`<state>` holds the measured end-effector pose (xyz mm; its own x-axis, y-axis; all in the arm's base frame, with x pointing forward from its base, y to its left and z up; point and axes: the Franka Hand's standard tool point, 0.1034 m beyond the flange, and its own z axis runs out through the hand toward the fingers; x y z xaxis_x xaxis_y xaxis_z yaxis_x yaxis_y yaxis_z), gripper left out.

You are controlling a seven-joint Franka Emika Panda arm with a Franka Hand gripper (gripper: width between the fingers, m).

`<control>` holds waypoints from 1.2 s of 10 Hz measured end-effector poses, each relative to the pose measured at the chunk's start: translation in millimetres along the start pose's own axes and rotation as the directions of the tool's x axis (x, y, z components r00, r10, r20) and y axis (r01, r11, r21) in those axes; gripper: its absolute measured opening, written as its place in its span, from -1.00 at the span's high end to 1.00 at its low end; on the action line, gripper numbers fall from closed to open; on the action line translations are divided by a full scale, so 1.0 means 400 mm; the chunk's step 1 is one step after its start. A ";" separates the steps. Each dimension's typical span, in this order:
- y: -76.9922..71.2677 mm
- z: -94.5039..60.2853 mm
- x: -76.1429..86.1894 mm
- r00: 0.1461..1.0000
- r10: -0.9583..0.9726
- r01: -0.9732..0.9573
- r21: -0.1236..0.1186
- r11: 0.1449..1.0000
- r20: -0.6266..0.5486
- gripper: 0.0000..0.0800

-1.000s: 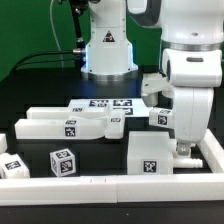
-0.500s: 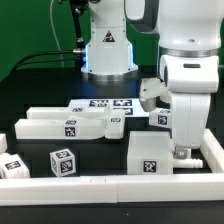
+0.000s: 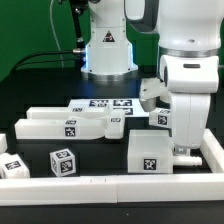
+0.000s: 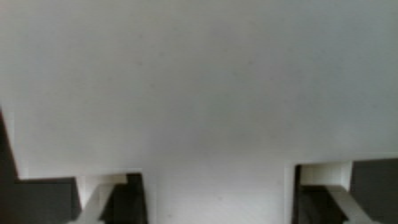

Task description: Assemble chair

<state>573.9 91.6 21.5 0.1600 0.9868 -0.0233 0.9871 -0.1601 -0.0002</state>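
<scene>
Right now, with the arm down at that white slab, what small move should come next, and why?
Probably raise the gripper with the white slab: in the wrist view its fingers flank the slab's narrow part, and they have closed on it.

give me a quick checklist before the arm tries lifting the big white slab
1. Is the claw down at the white slab: ok, it is at the slab's end on the exterior view's right.
2. Are the fingers either side of the slab: ok, the wrist view shows one on each side.
3. Is the grip firm: ok, the claw has closed on the slab.
4. Are the long white piece and the tagged cube apart from the slab: ok.
5. Is the small tagged part free of the claw: cannot tell, they overlap in the exterior view.
6. Is the front rail apart from the slab: cannot tell, they sit close.
</scene>
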 end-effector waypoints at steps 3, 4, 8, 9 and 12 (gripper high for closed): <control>0.011 -0.019 -0.009 0.999 0.052 -0.052 -0.015 0.999 -0.001 0.08; 0.017 -0.029 -0.014 0.993 0.117 -0.117 -0.029 0.993 -0.006 0.08; 0.015 -0.031 -0.014 0.959 0.282 -0.282 -0.013 0.959 -0.019 0.08; 0.014 -0.030 -0.014 0.959 0.282 -0.282 -0.013 0.959 -0.019 0.08; 0.018 -0.029 -0.026 0.797 0.602 -0.602 0.027 0.798 -0.041 0.08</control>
<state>579.5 80.3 33.5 0.7221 0.6914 0.0222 0.6917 -0.7221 -0.0130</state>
